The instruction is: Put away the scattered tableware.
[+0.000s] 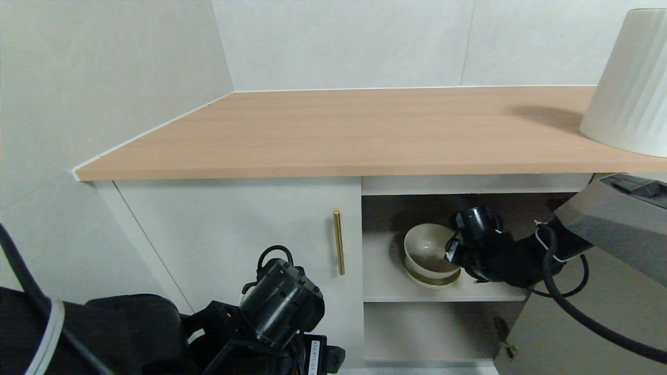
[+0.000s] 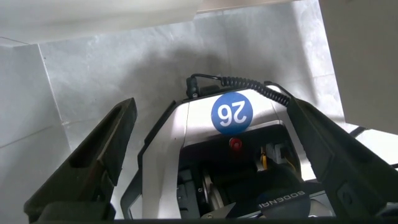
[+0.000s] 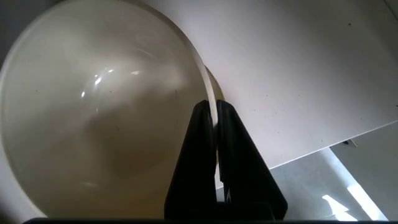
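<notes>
Left gripper (image 2: pixel 210 111) sits low in front of the closed cabinet door (image 1: pixel 234 245), fingers spread apart. Right gripper (image 1: pixel 452 251) is inside the open compartment, fingers pressed together on the rim of the beige bowl (image 1: pixel 424 250). Bowl is tilted, mouth toward the front, on the upper shelf (image 1: pixel 385 281) near its left end, resting on a gold-edged dish (image 1: pixel 435 283). White lampshade (image 1: pixel 633 83) stands at the right edge of the countertop (image 1: pixel 365 130).

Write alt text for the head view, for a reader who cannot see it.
The right gripper holds a beige bowl by its rim, jaws shut, tilted over a second dish on the upper shelf of an open cabinet. The left door is shut beneath a wooden countertop.
</notes>
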`<state>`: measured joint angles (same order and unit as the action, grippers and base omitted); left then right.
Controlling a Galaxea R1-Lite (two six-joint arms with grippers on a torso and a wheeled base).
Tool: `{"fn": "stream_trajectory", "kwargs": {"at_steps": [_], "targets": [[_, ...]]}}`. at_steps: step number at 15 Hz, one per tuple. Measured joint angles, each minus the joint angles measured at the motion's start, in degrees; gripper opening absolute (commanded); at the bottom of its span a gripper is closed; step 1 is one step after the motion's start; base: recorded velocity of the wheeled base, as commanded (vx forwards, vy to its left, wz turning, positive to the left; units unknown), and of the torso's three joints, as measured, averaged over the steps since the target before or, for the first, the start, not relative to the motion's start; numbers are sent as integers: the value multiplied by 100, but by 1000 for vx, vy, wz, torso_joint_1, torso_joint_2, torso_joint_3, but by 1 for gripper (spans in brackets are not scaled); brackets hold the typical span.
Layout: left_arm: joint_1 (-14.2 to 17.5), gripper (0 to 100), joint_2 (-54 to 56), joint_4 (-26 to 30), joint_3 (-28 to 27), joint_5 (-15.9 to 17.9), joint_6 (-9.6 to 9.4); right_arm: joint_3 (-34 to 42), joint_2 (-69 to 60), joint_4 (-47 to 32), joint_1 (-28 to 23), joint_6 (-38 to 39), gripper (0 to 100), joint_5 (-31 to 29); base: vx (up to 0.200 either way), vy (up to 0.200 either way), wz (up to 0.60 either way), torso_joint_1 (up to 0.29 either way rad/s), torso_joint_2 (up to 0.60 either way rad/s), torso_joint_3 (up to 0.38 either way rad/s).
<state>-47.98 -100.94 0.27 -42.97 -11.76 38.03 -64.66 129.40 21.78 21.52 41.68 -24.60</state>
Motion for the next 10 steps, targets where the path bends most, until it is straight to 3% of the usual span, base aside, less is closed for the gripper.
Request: {"fn": "stream_trajectory", "kwargs": {"at_steps": [4, 5, 10], "targets": [[-2, 100, -2, 0, 0, 0, 0, -35, 72, -6, 0, 0, 0, -2, 0, 0, 0, 0, 0, 0], [-2, 100, -2, 2, 0, 0, -2, -35, 80, -9, 0, 0, 100, 0, 0, 0, 0, 0, 0, 0], [-2, 100, 2, 16, 0, 2, 0, -24, 89, -9, 9, -2, 100, 2, 0, 0, 0, 0, 0, 0]]}}
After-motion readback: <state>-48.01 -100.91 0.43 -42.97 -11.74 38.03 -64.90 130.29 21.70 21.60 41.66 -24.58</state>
